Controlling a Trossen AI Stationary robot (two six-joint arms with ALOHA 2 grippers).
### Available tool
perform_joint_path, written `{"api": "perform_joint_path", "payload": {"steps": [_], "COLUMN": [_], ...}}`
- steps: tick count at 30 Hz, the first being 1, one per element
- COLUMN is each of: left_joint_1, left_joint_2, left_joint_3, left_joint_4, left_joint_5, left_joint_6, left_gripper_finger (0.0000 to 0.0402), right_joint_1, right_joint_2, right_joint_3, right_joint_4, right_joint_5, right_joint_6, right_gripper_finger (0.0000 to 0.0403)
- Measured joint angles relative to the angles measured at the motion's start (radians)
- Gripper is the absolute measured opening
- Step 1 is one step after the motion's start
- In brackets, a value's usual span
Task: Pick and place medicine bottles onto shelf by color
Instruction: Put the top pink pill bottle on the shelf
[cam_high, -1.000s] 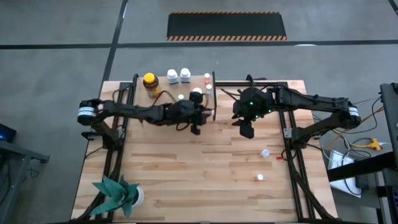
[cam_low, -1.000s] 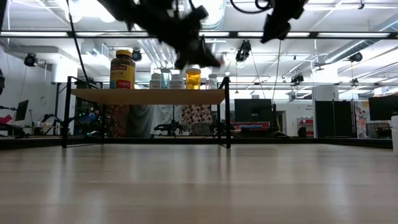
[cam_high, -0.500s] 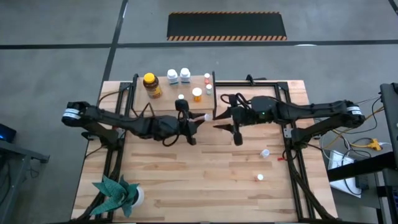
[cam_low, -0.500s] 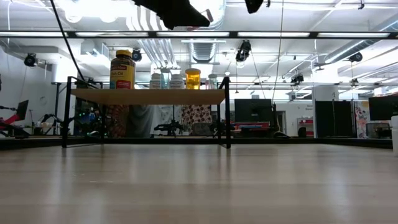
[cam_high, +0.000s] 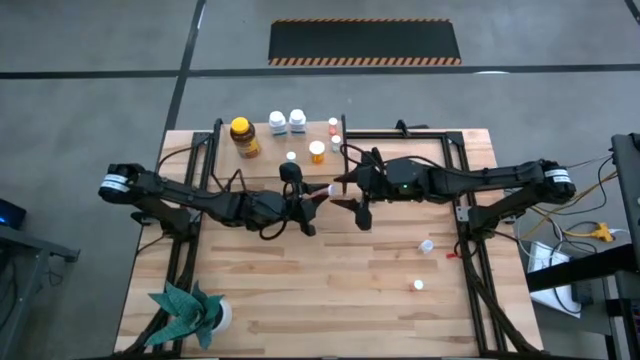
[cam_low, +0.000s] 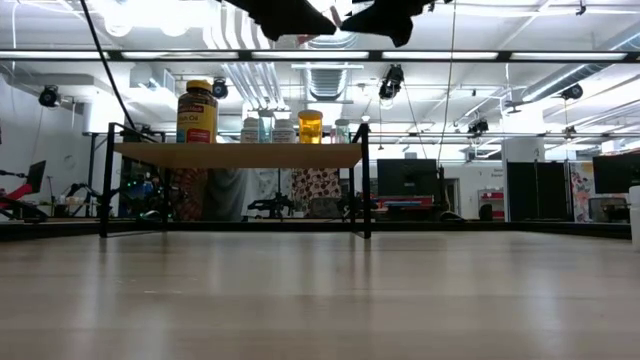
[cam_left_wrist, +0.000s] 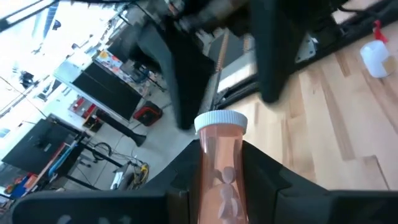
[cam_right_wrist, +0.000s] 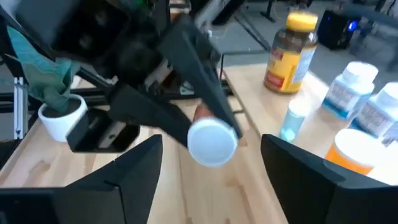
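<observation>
Right tool (cam_high: 345, 192) faces pink bottle (cam_left_wrist: 221, 163).

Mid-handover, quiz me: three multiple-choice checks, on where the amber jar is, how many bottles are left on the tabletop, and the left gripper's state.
1. The amber jar stands: A on the shelf; B held in mid-air; C on the floor.
2. Small bottles on the bare tabletop: A none; B two; C five.
3. The left gripper is: A open and empty; B shut on a pink bottle; C out of view.

1 A: it stands at the shelf's end.
2 B: two lie near the right arm's base.
3 B: its fingers clamp the white-capped bottle, and the open right gripper faces the cap.
</observation>
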Motion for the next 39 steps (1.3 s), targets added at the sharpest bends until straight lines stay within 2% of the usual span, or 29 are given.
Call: {"api": "perform_joint_path", "payload": {"steps": [4,19,24,33,39], "left_joint_1": [-0.002,-0.002,-0.002,-0.002,-0.002], "left_joint_2": [0.000,0.002,0.002,0.002,0.002], "left_joint_3": [0.000,-0.006,-0.006,-0.005,-0.005], "left_joint_4": [0.045,0.036,0.037,0.050,0.050], "left_joint_5": [-0.003,0.004,0.044,0.039,0.039], "left_joint_6": [0.024,0.055,0.070,0.068,0.065], "left_gripper_finger": [0.0066,0.0066,0.0066,0.0066,0.0085], "right_joint_1": [0.000,0.000,0.000,0.000,0.000], "right_joint_2": [0.027,0.038,0.038,0.038,0.038], "right_joint_3": [0.010,0.017,0.017,0.017,0.017], "right_joint_4": [0.009,0.034,0.045,0.043,0.040], "right_joint_5": [0.000,0.000,-0.002,0.002,0.003], "right_joint_6": [0.019,0.047,0.064,0.065,0.063], "right_gripper_finger": [0.0267,0.0221,0.0194,0.0132,0.0125]}}
